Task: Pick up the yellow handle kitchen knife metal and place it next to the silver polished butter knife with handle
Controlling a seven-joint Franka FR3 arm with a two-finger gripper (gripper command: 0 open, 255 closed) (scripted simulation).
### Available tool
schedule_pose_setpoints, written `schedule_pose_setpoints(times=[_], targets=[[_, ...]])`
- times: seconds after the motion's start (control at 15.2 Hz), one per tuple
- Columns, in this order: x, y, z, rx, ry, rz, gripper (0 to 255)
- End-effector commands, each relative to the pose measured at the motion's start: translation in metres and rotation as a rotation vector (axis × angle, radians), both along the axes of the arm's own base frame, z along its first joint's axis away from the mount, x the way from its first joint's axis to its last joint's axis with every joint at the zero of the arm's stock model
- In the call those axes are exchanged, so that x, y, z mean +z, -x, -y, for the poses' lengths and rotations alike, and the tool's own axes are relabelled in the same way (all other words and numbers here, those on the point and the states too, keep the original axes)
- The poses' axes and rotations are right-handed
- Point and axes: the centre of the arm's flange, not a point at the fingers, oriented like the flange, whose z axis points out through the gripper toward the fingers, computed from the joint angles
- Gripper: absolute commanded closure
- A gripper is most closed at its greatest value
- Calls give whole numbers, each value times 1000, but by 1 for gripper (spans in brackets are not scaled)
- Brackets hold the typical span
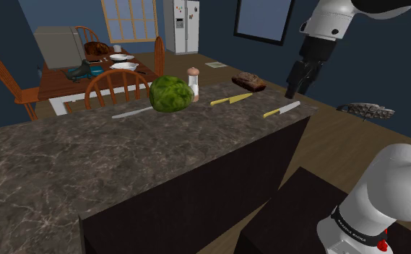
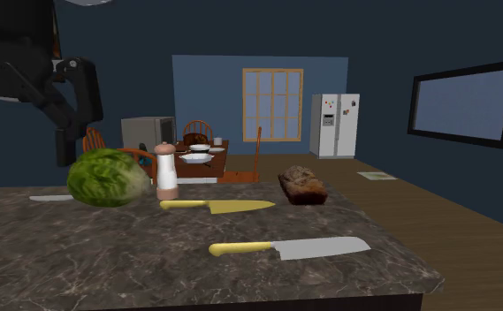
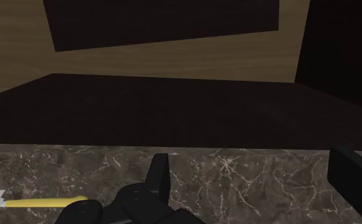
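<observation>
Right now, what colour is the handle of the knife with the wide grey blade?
Yellow. The handle shows best in the second exterior view.

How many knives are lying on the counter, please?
3. A silver butter knife lies beside the lettuce; an all-yellow knife lies near the shaker; a yellow-handled knife with a metal blade lies furthest to the shoulder view's right. More could be hidden behind the lettuce.

On your dark marbled table (image 1: pixel 88 159) you have a green lettuce head (image 1: pixel 170 94) with a white shaker (image 1: pixel 193 84) just beside it, and a brown loaf (image 1: pixel 248 82) near the far edge. Beyond it you see a wooden dining set (image 1: pixel 74 76), a white fridge (image 1: pixel 181 25) and a window (image 1: pixel 129 18).
</observation>
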Motion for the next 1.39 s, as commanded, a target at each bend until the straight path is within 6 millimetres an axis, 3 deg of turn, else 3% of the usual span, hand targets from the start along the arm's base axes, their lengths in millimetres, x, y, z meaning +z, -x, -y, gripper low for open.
schedule_pose_setpoints(times=[0.0, 0.66, 1.32], targets=[[0, 0, 0, 0, 0, 0, 0], [-60, 7, 111, 417, 40, 5, 0], [-116, -32, 219, 834, 79, 10, 0]])
